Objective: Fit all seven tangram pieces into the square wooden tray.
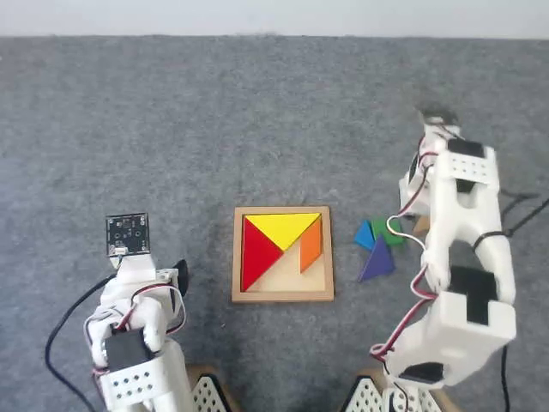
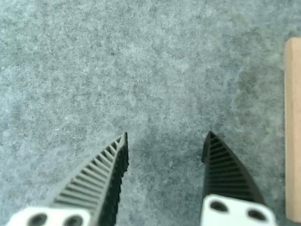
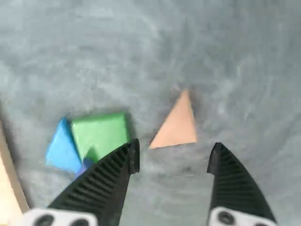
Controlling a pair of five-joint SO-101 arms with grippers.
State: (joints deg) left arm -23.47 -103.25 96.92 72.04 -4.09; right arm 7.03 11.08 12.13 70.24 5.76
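Note:
The square wooden tray [image 1: 283,296] lies at the table's middle and holds a yellow triangle [image 1: 282,227], a red triangle [image 1: 256,252] and an orange piece [image 1: 310,245]. Just right of it lie a blue triangle [image 1: 365,234], a green square [image 1: 386,232] and a purple triangle [image 1: 377,260]. In the right wrist view my right gripper [image 3: 173,154] hangs open above the carpet, close to a tan triangle [image 3: 176,123], with the green square [image 3: 99,133] and blue triangle [image 3: 61,147] beside it. My left gripper [image 2: 164,146] is open over bare carpet left of the tray's edge [image 2: 292,127].
Grey carpet [image 1: 214,120] covers the whole table, with wide free room behind and left of the tray. The right arm's white body [image 1: 459,257] stands over the table's right side, partly covering the loose pieces. Cables run along both arms.

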